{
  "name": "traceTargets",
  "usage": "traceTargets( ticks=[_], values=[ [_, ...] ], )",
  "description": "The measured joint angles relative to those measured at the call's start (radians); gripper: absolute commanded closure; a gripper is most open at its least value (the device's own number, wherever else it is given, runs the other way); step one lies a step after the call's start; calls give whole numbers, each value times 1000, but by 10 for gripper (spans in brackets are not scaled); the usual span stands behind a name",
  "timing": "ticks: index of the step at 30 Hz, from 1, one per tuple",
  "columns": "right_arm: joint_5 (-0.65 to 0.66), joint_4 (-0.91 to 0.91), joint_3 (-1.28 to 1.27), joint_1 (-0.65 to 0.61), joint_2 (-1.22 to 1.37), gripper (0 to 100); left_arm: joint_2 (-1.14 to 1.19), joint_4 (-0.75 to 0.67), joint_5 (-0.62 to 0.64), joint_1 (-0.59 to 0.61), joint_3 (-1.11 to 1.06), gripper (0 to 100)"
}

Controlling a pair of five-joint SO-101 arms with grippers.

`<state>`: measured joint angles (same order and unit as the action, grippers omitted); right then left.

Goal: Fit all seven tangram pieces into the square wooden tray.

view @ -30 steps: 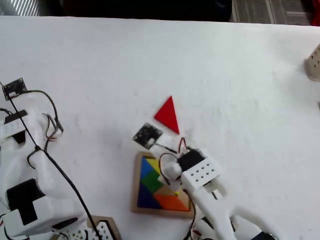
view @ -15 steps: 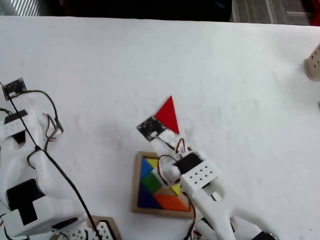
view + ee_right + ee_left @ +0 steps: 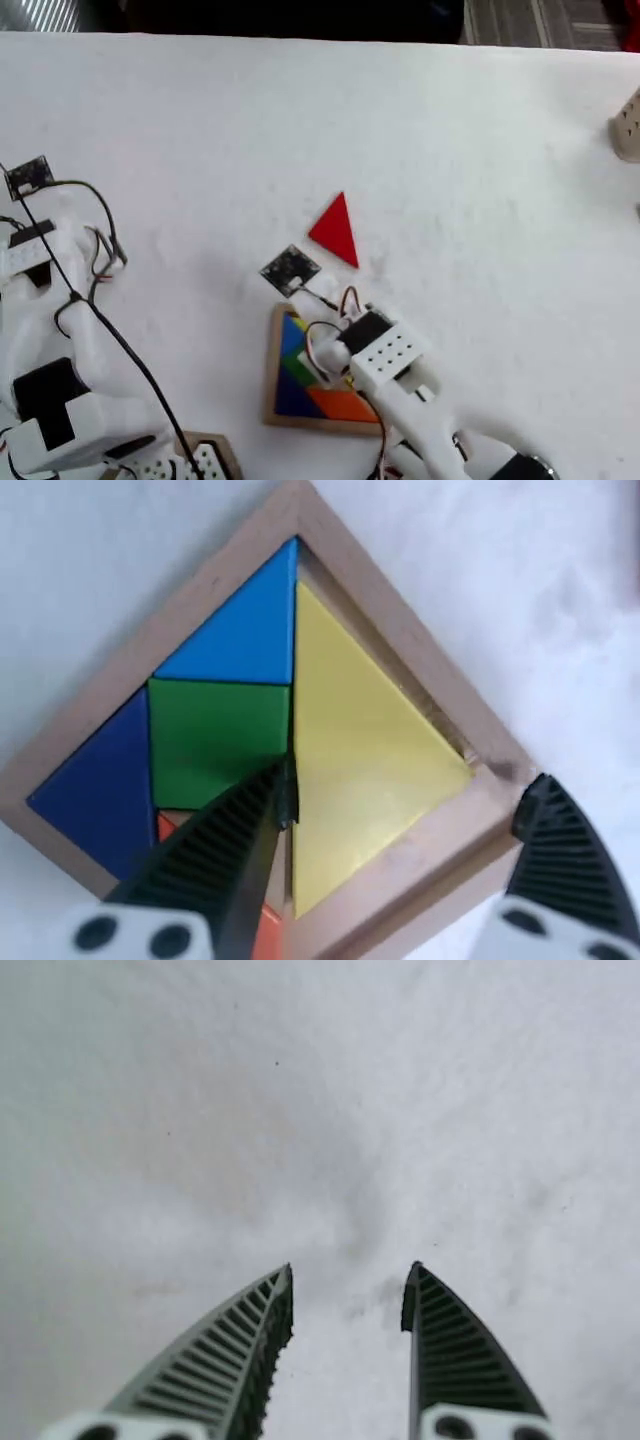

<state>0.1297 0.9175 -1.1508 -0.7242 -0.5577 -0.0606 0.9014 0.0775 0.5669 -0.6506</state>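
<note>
The right hand [image 3: 410, 795], released, straddles the yellow triangle [image 3: 360, 750] in the tray [image 3: 405, 630] by the counter's [image 3: 300, 1110] near edge. The left hand [image 3: 348, 1290] hangs released.

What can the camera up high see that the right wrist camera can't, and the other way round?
From up high: the red triangle lying on the white table, outside the wooden tray, and the left arm at the table's edge. From the right wrist: the right gripper, open, one finger over the seam between green square and yellow triangle, the other past the tray's corner. Both: the tray with its green square and blue pieces.
</note>
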Motion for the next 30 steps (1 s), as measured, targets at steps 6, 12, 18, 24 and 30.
traceTargets(
  ticks=[6,12,18,24,30],
  values=[
    [-2,35,86,32,152,665,0,0,0,0,0,812],
    [-2,63,149,49,219,854,0,0,0,0,0,812],
    [51,64,166,44,229,861,0,0,0,0,0,812],
    [107,83,166,46,232,861,0,0,0,-2,0,812],
    [249,117,164,77,232,875,0,0,0,-2,0,812]
  ],
)
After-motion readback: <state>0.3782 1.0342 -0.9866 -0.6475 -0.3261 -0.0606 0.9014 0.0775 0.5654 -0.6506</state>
